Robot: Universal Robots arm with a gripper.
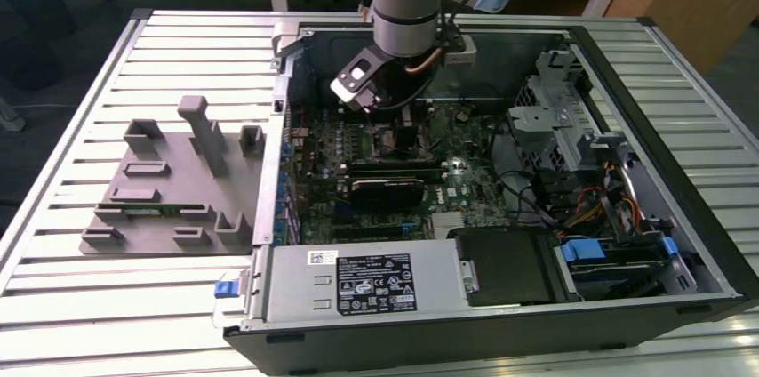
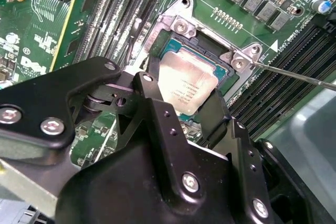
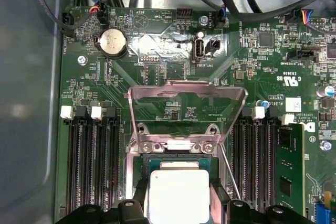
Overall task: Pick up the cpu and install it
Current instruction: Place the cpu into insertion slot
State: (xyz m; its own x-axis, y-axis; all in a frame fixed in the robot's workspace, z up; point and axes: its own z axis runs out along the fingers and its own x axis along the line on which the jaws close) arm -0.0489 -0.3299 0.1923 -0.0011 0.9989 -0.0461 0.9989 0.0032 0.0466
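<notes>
The cpu, a flat square chip with a silver top, sits between my two black fingers at the motherboard socket. My gripper is shut on the cpu, one finger against each of two opposite edges. In the first wrist view the cpu lies inside the socket frame, with the gripper astride it. The metal load plate stands flipped up and open behind it, and the thin retention lever sticks out beside the socket. In the exterior view the gripper is low over the board inside the open computer case.
Memory slots flank the socket, with one green module seated. A coin battery and cables lie beyond the socket. A black card, the power supply and a drive cage crowd the case. A grey fixture tray lies outside.
</notes>
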